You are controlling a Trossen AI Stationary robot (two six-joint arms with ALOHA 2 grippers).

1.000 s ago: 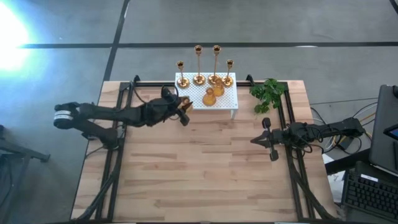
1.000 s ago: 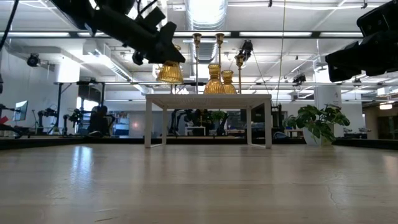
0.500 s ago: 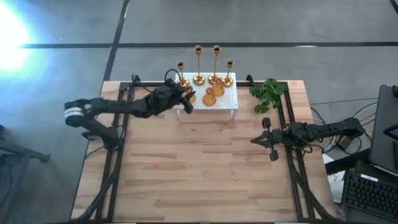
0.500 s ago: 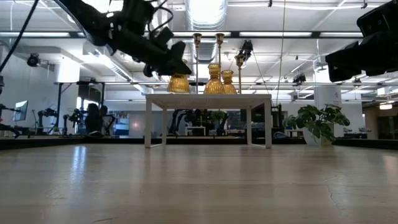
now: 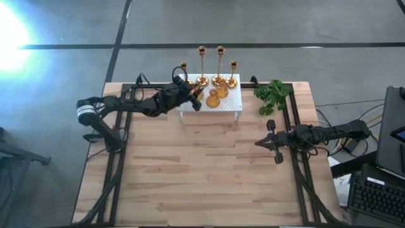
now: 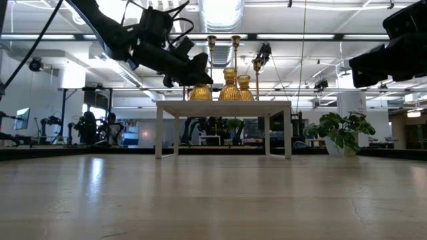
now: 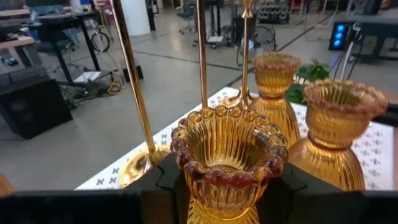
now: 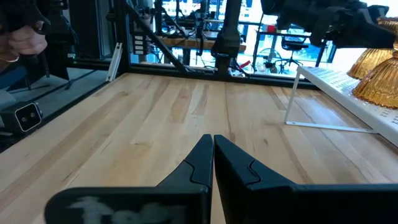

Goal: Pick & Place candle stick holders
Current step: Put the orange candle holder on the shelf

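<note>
My left gripper (image 5: 195, 99) is over the left part of the white perforated stand (image 5: 231, 106), shut on a short amber-gold candle stick holder (image 7: 227, 155) with a beaded rim. Two more short ribbed holders (image 5: 216, 95) stand on the stand beside it, also in the left wrist view (image 7: 339, 134). Several tall thin holders (image 5: 202, 65) rest on round bases along the stand's far edge. My right gripper (image 5: 258, 143) waits shut above the table's right side and touches nothing. My left gripper pinches the short holder's neck, below its beaded rim, between its two fingers (image 7: 165, 183). The fingers reach in about level from the table's left side. The holder stays upright, mouth up, its base at the stand's top (image 6: 200, 100); whether it rests there I cannot tell.
A green leafy sprig (image 5: 272, 95) lies at the far right of the table, next to the stand. The tall stems (image 7: 130, 81) rise close behind the held holder. Bare wooden table (image 5: 202, 177) stretches in front of the stand. Dark frame rails run along both table sides.
My left gripper has carried the short holder toward the table's far edge and a little to the right, from in front of the stand to over its left part, sinking slightly. The holder has stayed upright in the hold.
</note>
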